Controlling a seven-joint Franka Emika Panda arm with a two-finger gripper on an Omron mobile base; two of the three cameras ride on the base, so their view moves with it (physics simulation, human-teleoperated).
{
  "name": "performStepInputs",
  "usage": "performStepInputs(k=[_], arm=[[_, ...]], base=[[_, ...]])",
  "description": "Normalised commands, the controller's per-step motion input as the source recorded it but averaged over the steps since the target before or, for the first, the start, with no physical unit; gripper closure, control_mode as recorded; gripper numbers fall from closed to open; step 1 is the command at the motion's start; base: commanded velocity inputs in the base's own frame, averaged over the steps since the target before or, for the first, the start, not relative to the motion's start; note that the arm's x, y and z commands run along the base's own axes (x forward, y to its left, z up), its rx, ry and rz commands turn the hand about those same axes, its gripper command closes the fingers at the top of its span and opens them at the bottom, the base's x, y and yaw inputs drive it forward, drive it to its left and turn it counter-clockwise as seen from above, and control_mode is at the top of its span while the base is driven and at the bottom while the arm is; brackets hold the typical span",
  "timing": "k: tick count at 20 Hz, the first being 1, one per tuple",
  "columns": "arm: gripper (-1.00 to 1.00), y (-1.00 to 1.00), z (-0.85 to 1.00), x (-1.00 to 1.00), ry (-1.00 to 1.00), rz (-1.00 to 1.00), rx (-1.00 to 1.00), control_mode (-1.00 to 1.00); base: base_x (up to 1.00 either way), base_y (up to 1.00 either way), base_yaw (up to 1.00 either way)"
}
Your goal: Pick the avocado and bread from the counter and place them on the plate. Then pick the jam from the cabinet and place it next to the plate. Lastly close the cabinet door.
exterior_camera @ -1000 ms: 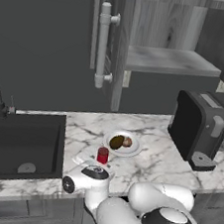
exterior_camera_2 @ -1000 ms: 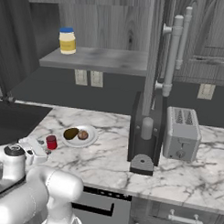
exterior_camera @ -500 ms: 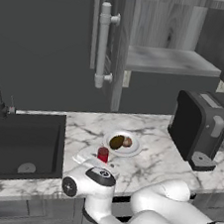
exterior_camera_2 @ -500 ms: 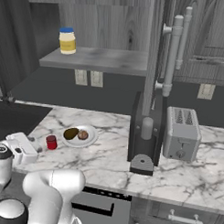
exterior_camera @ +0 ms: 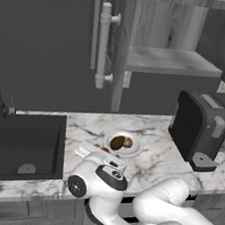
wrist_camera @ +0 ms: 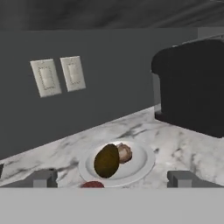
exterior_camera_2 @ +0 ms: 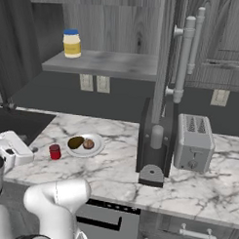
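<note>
avocado (exterior_camera: 117,143) and bread (exterior_camera: 127,142) — on plate (exterior_camera: 135,150)

Kitchen: marble counter (exterior_camera_2: 115,165), sink (exterior_camera: 20,145), toaster (exterior_camera_2: 194,142), wall cabinet (exterior_camera_2: 110,33).

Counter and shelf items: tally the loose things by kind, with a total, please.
Food pieces: 2, the avocado and the bread
Dishes: 1, the plate
Jars: 2, the jam and the yellow jar on the shelf
Appliances: 2, the coffee machine and the toaster
Total: 7
</note>
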Motion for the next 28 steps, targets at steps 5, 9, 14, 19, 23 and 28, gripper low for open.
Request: performStepInputs(k=[5, 9, 14, 19, 23, 28], arm=[[-1.00, 0.54, 0.17, -0.15, -0.09, 0.00, -0.12, -1.00], [-1.00, 0.70, 0.23, -0.04, -0.18, -0.01, -0.14, -1.00], [-1.00, 0.74, 0.35, 0.00, -0.18, -0.06, -0.09, -1.00], [-1.00, 0.65, 0.44, 0.00, -0.19, -0.08, -0.06, -1.00], [-1.00, 0.53, 0.17, 0.16, -0.19, -0.11, -0.08, -1.00], [-1.00, 0.38, -0.01, 0.57, -0.08, -0.16, -0.08, -1.00]], base=[[0.00, 0.00, 0.00], [0.00, 0.00, 0.00], [0.00, 0.00, 0.00], [0.00, 0.00, 0.00], [0.00, 0.00, 0.00], [0.00, 0.00, 0.00]])
